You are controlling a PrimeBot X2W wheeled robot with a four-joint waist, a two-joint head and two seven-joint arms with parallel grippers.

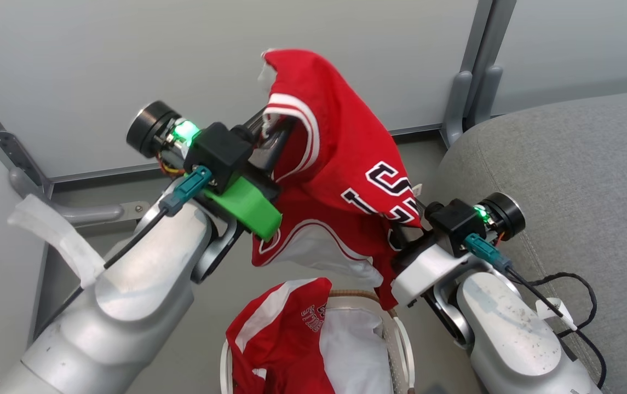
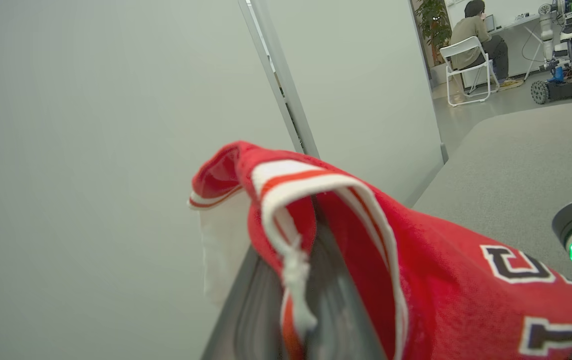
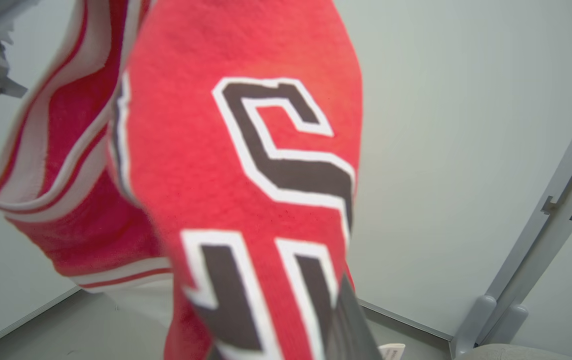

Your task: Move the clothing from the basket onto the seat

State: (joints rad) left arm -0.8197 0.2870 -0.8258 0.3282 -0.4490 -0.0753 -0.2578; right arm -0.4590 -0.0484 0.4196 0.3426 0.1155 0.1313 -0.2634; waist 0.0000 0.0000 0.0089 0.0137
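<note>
A red jersey (image 1: 335, 142) with white trim and black-and-white lettering hangs in the air, stretched between both grippers above the basket. My left gripper (image 1: 277, 128) is shut on its striped edge; in the left wrist view the jersey (image 2: 440, 280) drapes over the fingers (image 2: 335, 310). My right gripper (image 1: 401, 232) is shut on the lettered part with only its fingertips hidden in the cloth (image 3: 246, 165). Below, the white basket (image 1: 401, 334) holds another red garment (image 1: 275, 339) and the white liner (image 1: 354, 350). The grey seat (image 1: 576, 175) lies to the right.
Pale partition walls stand close behind, with a grey post (image 1: 475, 71) at the seat's corner. A black cable (image 1: 581, 295) lies on the seat by my right forearm. Far off, a person (image 2: 475, 35) sits at a desk near another robot (image 2: 570, 50).
</note>
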